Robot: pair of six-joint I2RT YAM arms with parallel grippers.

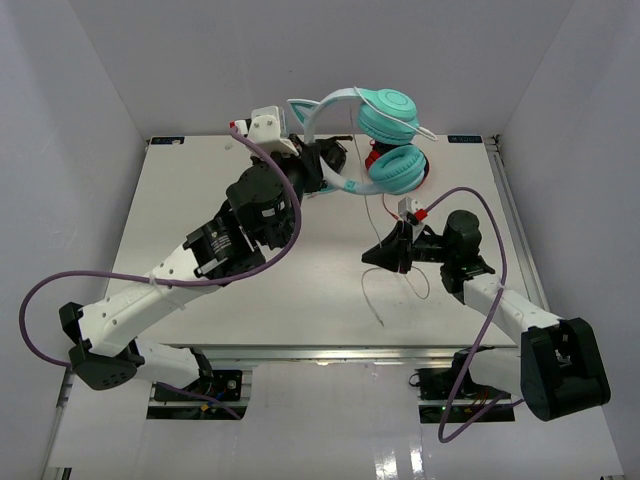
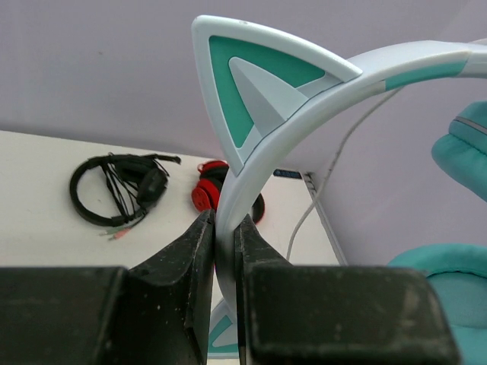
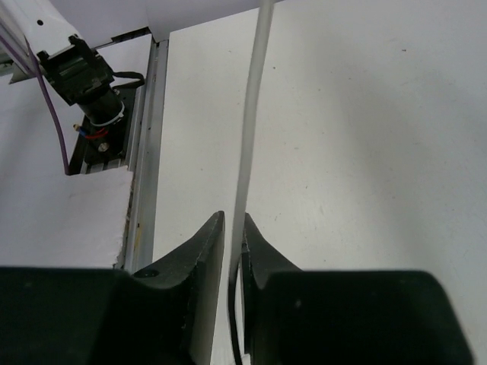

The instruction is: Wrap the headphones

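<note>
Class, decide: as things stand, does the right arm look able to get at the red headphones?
Probably not. The right gripper is shut on the white cable, and the teal headphones, held up by the left gripper, hang in front of the red headphones.

headphones [image 2: 247,179]: smooth plastic band, faint sheen
cable [image 3: 252,114]: smooth white plastic
counter [image 3: 365,152]: white, matt — lightly specked
left pincer [image 2: 224,220]: black plastic, matt — dusty

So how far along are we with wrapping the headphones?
Done: the headphones are held up off the table, the left gripper clamped on the headband. In hand: the right gripper pinches the white cable. Left: all the winding; the cable hangs loose, no turns visible.
</note>
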